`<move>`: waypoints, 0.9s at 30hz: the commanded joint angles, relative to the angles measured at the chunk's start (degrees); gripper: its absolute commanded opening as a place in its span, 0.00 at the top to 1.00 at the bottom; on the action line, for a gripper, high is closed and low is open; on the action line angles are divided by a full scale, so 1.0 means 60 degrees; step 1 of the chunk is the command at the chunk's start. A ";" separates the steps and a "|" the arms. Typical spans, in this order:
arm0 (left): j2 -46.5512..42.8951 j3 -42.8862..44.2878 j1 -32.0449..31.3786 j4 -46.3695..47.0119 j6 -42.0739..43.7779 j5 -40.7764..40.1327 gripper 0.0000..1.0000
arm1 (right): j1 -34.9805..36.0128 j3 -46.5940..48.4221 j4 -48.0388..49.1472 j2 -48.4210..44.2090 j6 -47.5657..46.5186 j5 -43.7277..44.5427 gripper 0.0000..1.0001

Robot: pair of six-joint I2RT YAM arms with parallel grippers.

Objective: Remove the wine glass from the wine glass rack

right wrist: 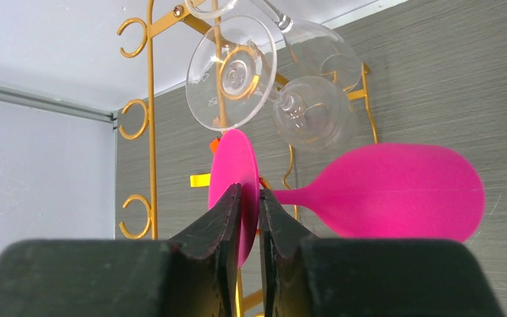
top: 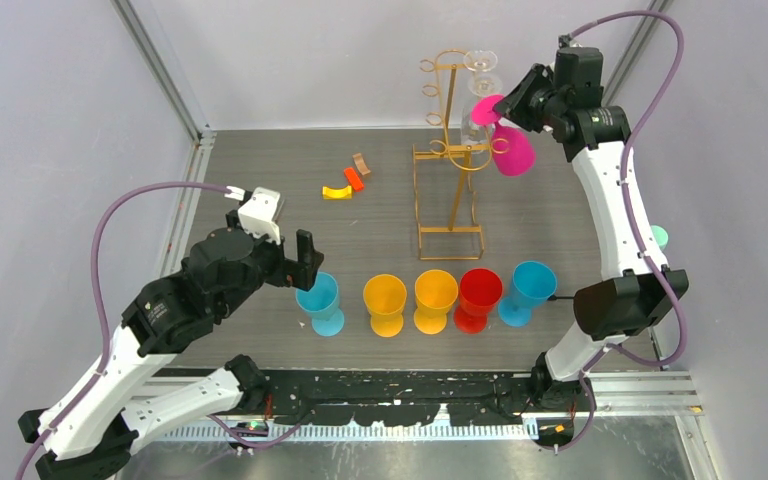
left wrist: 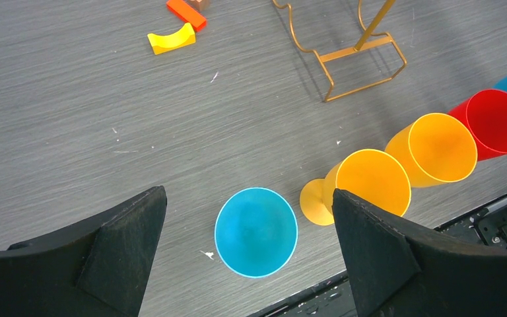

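The gold wire wine glass rack (top: pixel 449 190) stands at the back of the table, and its hooks (right wrist: pixel 149 99) show in the right wrist view. A pink wine glass (top: pixel 513 152) hangs on its right side, lying sideways, bowl (right wrist: pixel 396 191) to the right and round foot (right wrist: pixel 234 165) to the left. My right gripper (right wrist: pixel 249 195) is shut on that foot, one finger on each face of the disc. Two clear wine glasses (right wrist: pixel 234 72) hang above it on the rack. My left gripper (left wrist: pixel 247 198) is open over a blue cup (left wrist: pixel 256 231), far from the rack.
A row of plastic goblets stands near the front: blue (top: pixel 320 300), two yellow (top: pixel 385 300), red (top: pixel 478 295), blue (top: pixel 528 290). Small yellow, orange and brown blocks (top: pixel 345 182) lie left of the rack. The rack's wire base (left wrist: pixel 363 63) rests on the table.
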 commanded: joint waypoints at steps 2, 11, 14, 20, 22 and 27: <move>0.0018 0.0234 -0.0034 0.0478 0.0068 -0.0136 0.00 | -0.0051 0.0044 0.0097 -0.0423 -0.0163 0.0598 0.89; -0.0023 0.0256 -0.0034 0.0446 0.0054 -0.0145 0.00 | -0.0051 -0.0637 0.1302 -0.1050 0.0216 0.0570 1.00; -0.0079 0.0249 -0.0034 0.0438 0.0029 -0.0143 0.00 | -0.0051 -0.0902 0.1862 -0.1430 0.0410 0.0606 1.00; -0.0185 0.0214 -0.0034 0.0444 -0.0002 -0.0145 0.00 | -0.0051 -0.1027 0.2043 -0.1740 0.0502 0.0916 1.00; -0.0221 0.0206 -0.0034 0.0452 -0.0029 -0.0130 0.00 | -0.0051 -0.1090 0.2049 -0.1814 0.0541 0.1073 1.00; -0.0301 0.0172 -0.0034 0.0463 -0.0048 -0.0130 0.00 | -0.0049 -0.1295 0.2214 -0.2206 0.0701 0.1228 1.00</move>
